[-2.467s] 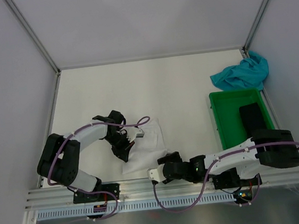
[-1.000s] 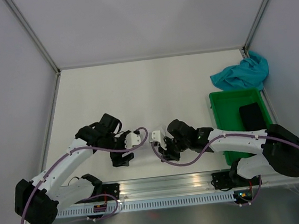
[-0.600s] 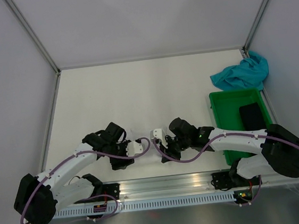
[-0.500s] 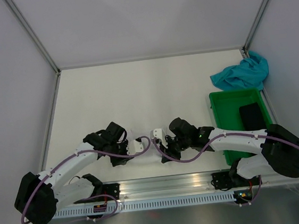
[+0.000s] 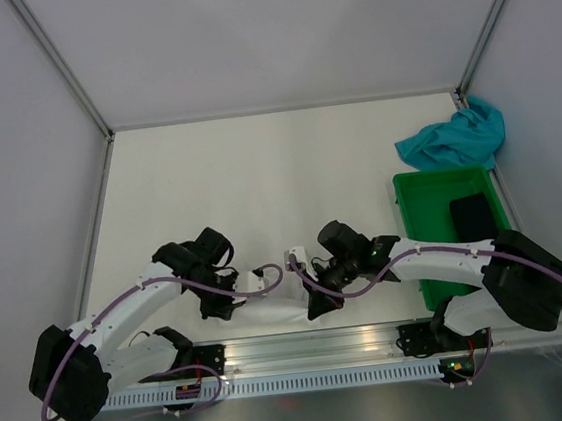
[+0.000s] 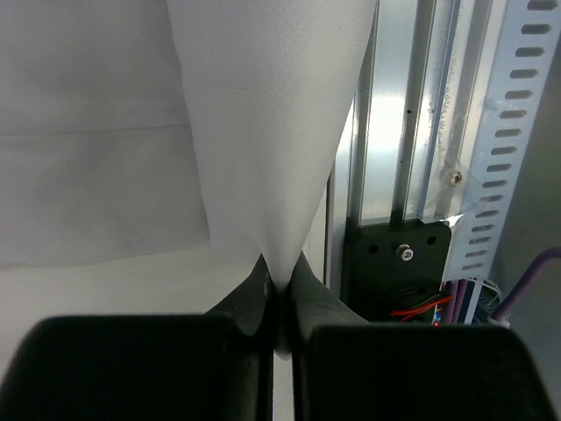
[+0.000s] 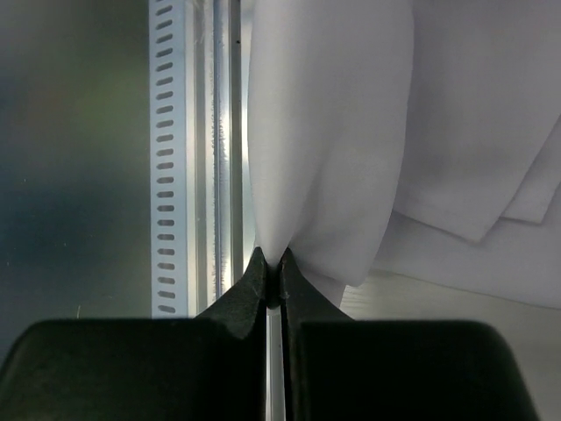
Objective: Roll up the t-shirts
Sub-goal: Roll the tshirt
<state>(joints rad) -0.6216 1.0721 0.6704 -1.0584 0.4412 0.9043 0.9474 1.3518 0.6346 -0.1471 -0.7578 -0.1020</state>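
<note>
The white t-shirt (image 5: 271, 310) lies bunched near the table's front edge, between my two grippers. My left gripper (image 5: 227, 305) is shut on a fold of it, and the left wrist view shows the white cloth (image 6: 263, 132) rising from the pinched jaws of that gripper (image 6: 280, 279). My right gripper (image 5: 321, 303) is shut on the other end. In the right wrist view the white cloth (image 7: 333, 132) hangs from the tips of this gripper (image 7: 273, 267). The teal-blue t-shirt (image 5: 454, 138) lies crumpled in the far right corner.
A green bin (image 5: 415, 242) stands at the right and holds a black object (image 5: 473, 216). The aluminium front rail (image 5: 305, 347) runs just in front of both grippers. It shows in the wrist views as the rail (image 6: 412, 132) and the slotted rail (image 7: 188, 158).
The left gripper has closed onto the white t-shirt. Both grippers have shifted a little toward the front rail, drawing the cloth with them. The right gripper has also closed.
</note>
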